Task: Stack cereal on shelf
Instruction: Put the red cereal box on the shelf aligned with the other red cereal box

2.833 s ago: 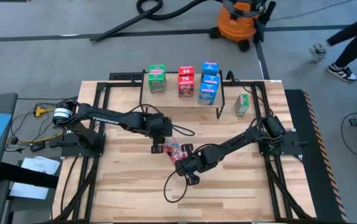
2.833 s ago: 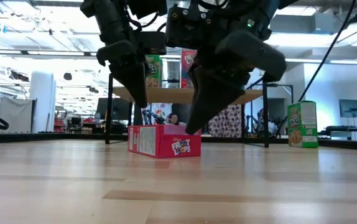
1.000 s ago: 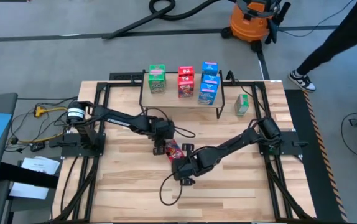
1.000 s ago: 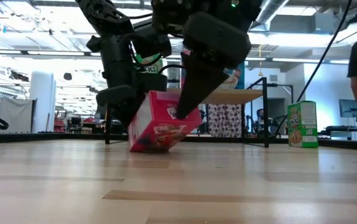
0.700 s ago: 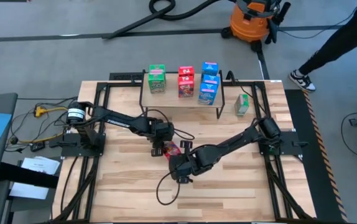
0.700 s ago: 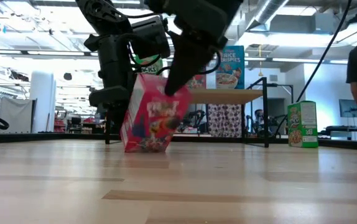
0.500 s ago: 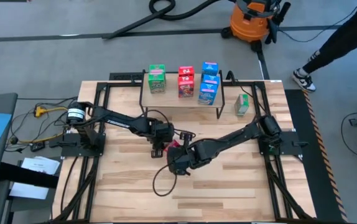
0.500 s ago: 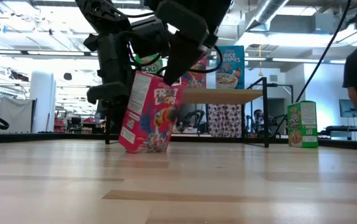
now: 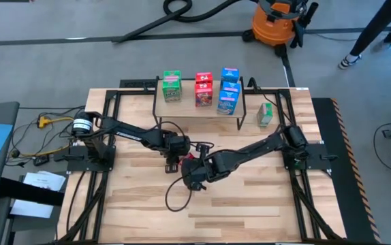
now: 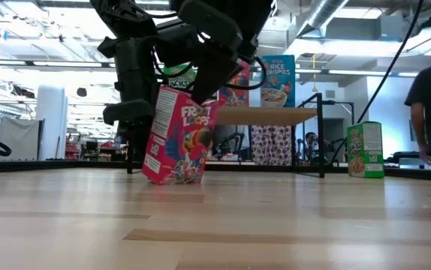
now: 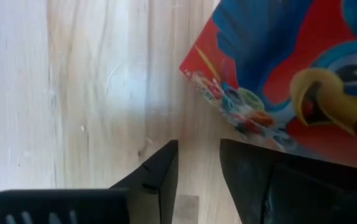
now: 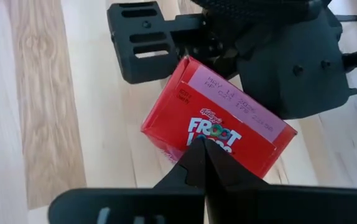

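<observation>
My right gripper (image 12: 198, 163) has its jaws together, tips pressed on the top front edge of the red Froot Loops box (image 10: 176, 135), which stands near upright, tilted slightly, mid-table. My left gripper (image 11: 197, 171) sits just behind that box, fingers nearly closed with a thin gap, clamping nothing; whether it touches the carton is unclear. The shelf (image 9: 189, 107) at the far table edge carries green, red and blue boxes. One green box (image 9: 266, 113) stands on the table beside the shelf
</observation>
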Controlling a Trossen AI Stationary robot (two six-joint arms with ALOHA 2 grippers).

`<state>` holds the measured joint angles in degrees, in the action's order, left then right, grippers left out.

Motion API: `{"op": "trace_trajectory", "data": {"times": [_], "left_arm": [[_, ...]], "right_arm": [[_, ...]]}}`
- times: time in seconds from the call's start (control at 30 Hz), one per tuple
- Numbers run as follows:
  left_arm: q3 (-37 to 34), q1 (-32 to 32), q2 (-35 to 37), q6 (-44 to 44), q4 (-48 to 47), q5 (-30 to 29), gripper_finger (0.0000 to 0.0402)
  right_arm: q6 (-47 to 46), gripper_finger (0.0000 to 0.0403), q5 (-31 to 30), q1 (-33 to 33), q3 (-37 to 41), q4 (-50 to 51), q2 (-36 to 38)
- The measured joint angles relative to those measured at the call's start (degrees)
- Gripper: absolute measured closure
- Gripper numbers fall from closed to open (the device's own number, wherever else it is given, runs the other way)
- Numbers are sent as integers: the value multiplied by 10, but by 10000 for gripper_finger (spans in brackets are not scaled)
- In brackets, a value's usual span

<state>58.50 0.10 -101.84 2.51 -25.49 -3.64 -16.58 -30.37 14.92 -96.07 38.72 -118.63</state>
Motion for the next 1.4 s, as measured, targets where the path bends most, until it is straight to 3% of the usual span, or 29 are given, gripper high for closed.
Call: {"op": "trace_trajectory", "data": {"times": [0.3,0.73,1.2,1.4], "left_arm": [[1,0,18,-2,-33,-57,294],[2,1,47,-10,-53,-75,294],[3,1,61,-5,-64,-48,294],[2,1,70,-4,-83,-79,294]], "right_arm": [[-5,395,2,-8,0,-17,-2],[-5,393,32,-37,-4,-13,-3],[33,393,51,-52,-58,-3,-5],[33,393,65,-51,-59,0,-4]]}}
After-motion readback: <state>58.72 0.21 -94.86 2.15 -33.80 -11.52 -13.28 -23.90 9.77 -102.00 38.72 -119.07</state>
